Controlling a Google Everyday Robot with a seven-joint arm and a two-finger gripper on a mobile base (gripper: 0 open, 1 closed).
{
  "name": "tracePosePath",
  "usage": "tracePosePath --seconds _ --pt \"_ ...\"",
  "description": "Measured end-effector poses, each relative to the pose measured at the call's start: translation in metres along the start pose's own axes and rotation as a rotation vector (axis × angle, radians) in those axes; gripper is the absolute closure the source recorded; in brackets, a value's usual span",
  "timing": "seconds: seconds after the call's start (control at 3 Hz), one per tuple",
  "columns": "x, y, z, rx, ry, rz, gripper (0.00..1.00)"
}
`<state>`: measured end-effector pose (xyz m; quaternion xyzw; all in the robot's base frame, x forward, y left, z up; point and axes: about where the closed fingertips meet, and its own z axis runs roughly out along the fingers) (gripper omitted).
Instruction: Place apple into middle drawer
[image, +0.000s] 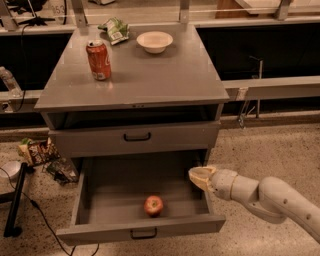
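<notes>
The apple (153, 205), small, red with yellowish patches, lies on the floor of the middle drawer (112, 190), near its front and a little right of centre. The drawer is pulled fully out, and its grey front with a black handle (143, 233) faces me. My gripper (198, 176) hovers over the drawer's right rear corner, up and to the right of the apple and apart from it. It holds nothing. The white arm (265, 195) comes in from the lower right.
The upper drawer (137, 136) is shut beneath the tabletop. A red soda can (99, 60), a white bowl (154, 41) and a green snack bag (115, 29) stand on the tabletop. Snack bags (37, 150), cables and a black stand (14, 200) lie on the floor at left.
</notes>
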<state>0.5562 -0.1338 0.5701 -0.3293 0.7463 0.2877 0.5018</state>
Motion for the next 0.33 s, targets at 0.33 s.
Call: tracePosePath --seconds 0.33 --pt "-0.0251 0.011 -0.0197 0.027 -0.071 0.016 0.65"
